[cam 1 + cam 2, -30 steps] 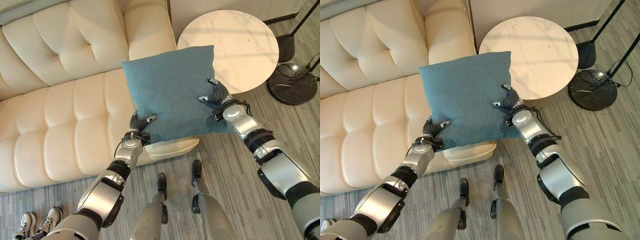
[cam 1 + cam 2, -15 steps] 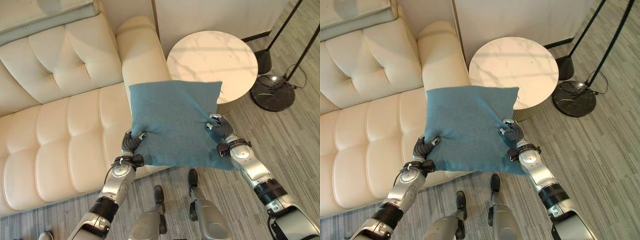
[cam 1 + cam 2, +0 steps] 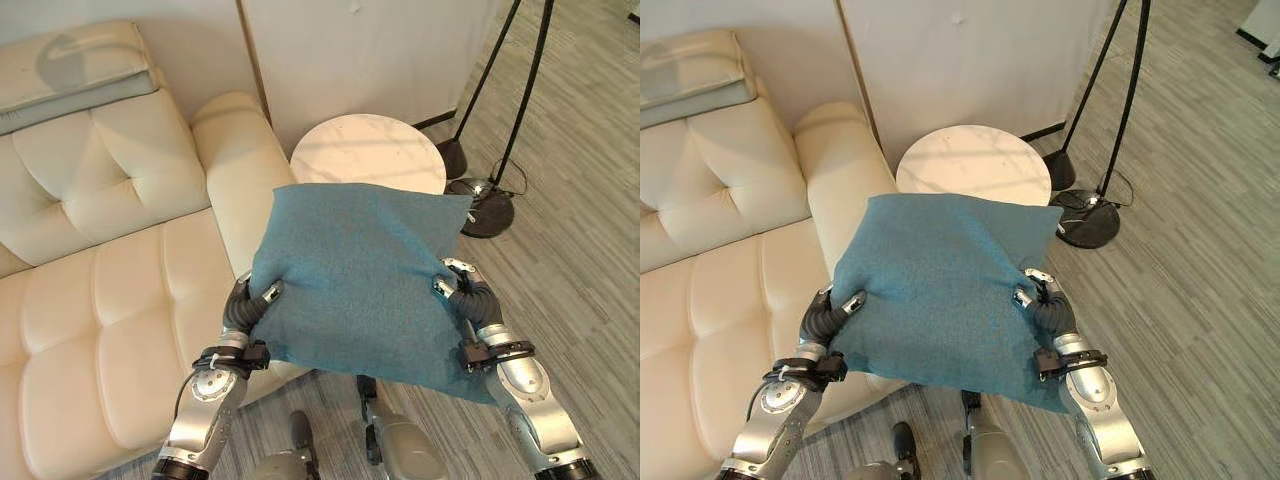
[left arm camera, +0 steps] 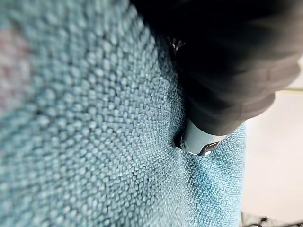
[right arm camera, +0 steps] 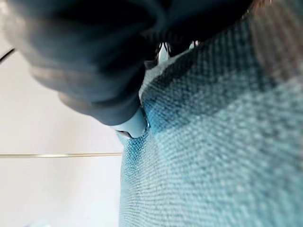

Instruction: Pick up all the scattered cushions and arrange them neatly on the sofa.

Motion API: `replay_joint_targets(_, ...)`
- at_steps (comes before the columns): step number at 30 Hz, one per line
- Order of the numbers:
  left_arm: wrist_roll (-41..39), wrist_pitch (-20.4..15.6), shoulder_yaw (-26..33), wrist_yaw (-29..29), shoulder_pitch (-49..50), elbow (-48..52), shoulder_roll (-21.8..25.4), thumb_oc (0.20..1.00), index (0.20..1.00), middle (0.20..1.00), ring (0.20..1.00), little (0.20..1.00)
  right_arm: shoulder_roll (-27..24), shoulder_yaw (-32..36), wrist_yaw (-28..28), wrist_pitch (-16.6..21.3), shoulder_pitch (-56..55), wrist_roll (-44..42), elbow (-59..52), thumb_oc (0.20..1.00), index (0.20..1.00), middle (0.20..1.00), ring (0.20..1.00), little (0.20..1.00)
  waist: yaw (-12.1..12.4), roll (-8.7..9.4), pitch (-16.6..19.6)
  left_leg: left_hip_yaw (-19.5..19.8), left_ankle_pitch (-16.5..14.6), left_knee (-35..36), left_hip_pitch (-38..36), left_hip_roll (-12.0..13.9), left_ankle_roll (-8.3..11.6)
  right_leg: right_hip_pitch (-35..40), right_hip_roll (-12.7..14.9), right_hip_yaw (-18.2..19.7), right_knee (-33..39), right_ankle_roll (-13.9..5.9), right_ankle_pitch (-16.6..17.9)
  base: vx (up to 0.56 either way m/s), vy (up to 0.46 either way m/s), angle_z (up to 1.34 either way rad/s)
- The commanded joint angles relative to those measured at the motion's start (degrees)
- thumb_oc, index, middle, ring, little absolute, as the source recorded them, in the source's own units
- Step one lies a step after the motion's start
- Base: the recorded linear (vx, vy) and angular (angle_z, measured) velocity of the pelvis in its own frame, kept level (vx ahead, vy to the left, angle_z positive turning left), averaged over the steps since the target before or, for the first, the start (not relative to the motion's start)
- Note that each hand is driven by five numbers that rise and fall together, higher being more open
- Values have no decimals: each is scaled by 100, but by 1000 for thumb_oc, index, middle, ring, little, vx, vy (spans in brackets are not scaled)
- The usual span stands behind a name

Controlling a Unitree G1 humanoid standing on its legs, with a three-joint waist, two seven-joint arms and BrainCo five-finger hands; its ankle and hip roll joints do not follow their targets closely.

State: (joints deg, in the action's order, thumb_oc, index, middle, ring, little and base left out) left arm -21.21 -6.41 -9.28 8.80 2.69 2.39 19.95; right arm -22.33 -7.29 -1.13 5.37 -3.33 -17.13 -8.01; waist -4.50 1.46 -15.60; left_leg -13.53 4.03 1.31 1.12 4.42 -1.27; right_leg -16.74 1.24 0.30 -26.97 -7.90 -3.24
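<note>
Above the sofa (image 3: 110, 300), cushion (image 3: 360, 280) raised higher, both hands pinching.

The tufted cream leather sofa seat (image 3: 110, 330) lies bare and open, bounded by its padded armrest (image 3: 232, 160), beyond which the round white marble side table (image 3: 367, 160) and black floor-lamp poles (image 3: 515, 90) crowd the wood-look floor (image 3: 1200, 200).

We see two silver-grey arms with smooth metal shells and dark joint bands. Each wrist wears a dark ribbed cover, black straps just behind it. The left hand (image 3: 247, 310) and right hand (image 3: 470, 298) have dark fingers (image 3: 270, 291) with silver tips.
</note>
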Motion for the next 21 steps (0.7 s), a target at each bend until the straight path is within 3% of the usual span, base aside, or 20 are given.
replay_joint_targets(1,119,-691,-156,-170,-311,761,60,200,200,200,200,200,242,-96,205,935,191,-166,-1107,200,200,200,200,200,214,99,640,183,29,123,477,-301,232,1341,-150,196,313,41,-162,-152,-138,49)
replay_joint_targets(2,62,-691,-148,-175,-289,830,52,200,200,200,200,200,258,-91,212,923,185,-184,-1177,200,200,200,200,200,309,143,678,245,123,102,611,-326,263,1594,-178,211,738,193,-454,-112,-104,43)
replay_joint_targets(3,60,-686,-149,-176,-283,837,56,200,200,200,200,200,262,-89,213,921,180,-184,-1181,200,200,200,200,200,300,151,673,255,120,102,597,-333,265,1630,-171,200,776,195,-448,-241,-135,16)
replay_joint_targets(4,18,-711,-113,-161,-332,862,100,200,200,200,200,200,222,-85,128,964,274,-275,-1080,200,200,200,200,200,386,139,716,327,363,79,990,-332,414,1866,-277,281,1619,351,-690,-280,-117,27)
replay_joint_targets(5,17,-692,-139,-175,-317,878,80,200,200,200,200,200,219,-64,92,979,279,-286,-1083,200,200,200,200,200,409,117,701,315,450,29,1155,-300,478,1875,-357,337,1864,455,-792,-287,-118,30)
replay_joint_targets(6,18,-690,-141,-175,-317,880,79,200,200,200,200,200,218,-62,92,980,280,-287,-1082,200,200,200,200,200,408,112,713,320,448,17,1176,-295,482,1867,-362,334,1879,460,-781,-437,-108,40)
replay_joint_targets(7,24,-680,-211,-125,-420,844,45,200,200,200,200,200,105,-19,-22,1026,358,-265,-1044,200,200,200,200,200,419,9,507,345,629,-155,1572,-236,712,1711,-438,256,2072,552,-695,-488,-68,22)
replay_joint_targets(9,7,-689,-252,-146,-470,847,32,200,200,200,200,200,36,-6,-61,1007,403,-228,-1029,200,200,200,200,200,376,-37,431,283,577,-251,1665,-235,744,1576,-420,157,2069,558,-640,-458,-8,36)
replay_joint_targets(11,-83,-700,-389,-250,-552,855,-53,200,200,200,200,200,-33,28,-91,995,401,-278,-1050,200,200,200,200,200,131,5,384,16,1,-844,1519,-246,538,1275,-107,-245,2146,446,-324,-357,50,92)
replay_joint_targets(12,-83,-700,-388,-250,-553,855,-53,200,200,200,200,200,-33,28,-91,994,403,-278,-1052,200,200,200,200,200,128,-4,393,22,11,-851,1542,-236,538,1260,-118,-249,2156,450,-305,-160,24,78)
replay_joint_targets(13,-114,-701,-416,-275,-569,862,-80,200,200,200,200,200,-33,28,-72,995,361,-287,-1094,200,200,200,200,200,63,33,404,-10,-224,-1068,1434,-225,492,1211,-7,-347,2192,423,-201,-188,37,57)
replay_joint_targets(14,-139,-720,-462,-284,-650,865,-119,200,200,200,200,200,-90,54,-55,1009,315,-256,-1145,200,200,200,200,200,-50,116,402,-174,-623,-1444,1227,-141,458,1131,187,-510,2201,378,-73,-191,43,39)
replay_joint_targets(15,-174,-706,-528,-318,-653,834,-129,200,200,200,200,200,-79,68,-53,987,261,-253,-1164,200,200,200,200,200,-99,102,415,-176,-776,-1532,1104,-79,431,1151,236,-651,2213,360,-76,-150,69,58)
replay_joint_targets(16,-178,-710,-565,-298,-698,824,-177,200,200,200,200,200,-101,79,-4,1005,239,-265,-1186,200,200,200,200,200,-186,124,441,-429,-970,-1660,880,64,441,1152,345,-829,2261,348,-41,-73,99,106)
replay_joint_targets(17,-217,-720,-581,-293,-714,780,-185,200,200,200,200,200,-99,139,-2,1006,186,-293,-1165,200,200,200,200,200,-254,116,490,-699,-1057,-1612,595,245,473,1160,457,-1059,2268,323,-24,-34,211,115)
replay_joint_targets(18,-254,-683,-646,-337,-687,748,-204,200,200,200,200,200,-44,220,1,988,116,-296,-1183,200,200,200,200,200,-359,0,620,-978,-964,-1131,53,386,583,1233,531,-1415,2330,247,-24,23,284,144)
replay_joint_targets(19,-249,-642,-647,-340,-686,679,-202,200,200,200,200,200,14,296,-17,957,86,-299,-1133,200,200,200,200,200,-395,-27,712,-973,-892,-795,-53,357,642,1301,597,-1576,2437,183,77,54,285,119)
replay_joint_targets(21,-205,-594,-603,-334,-653,638,-173,200,200,200,200,200,55,262,-48,892,122,-303,-1097,200,200,200,200,200,-374,38,686,-765,-937,-860,24,256,603,1384,659,-1571,2476,174,146,46,204,119)
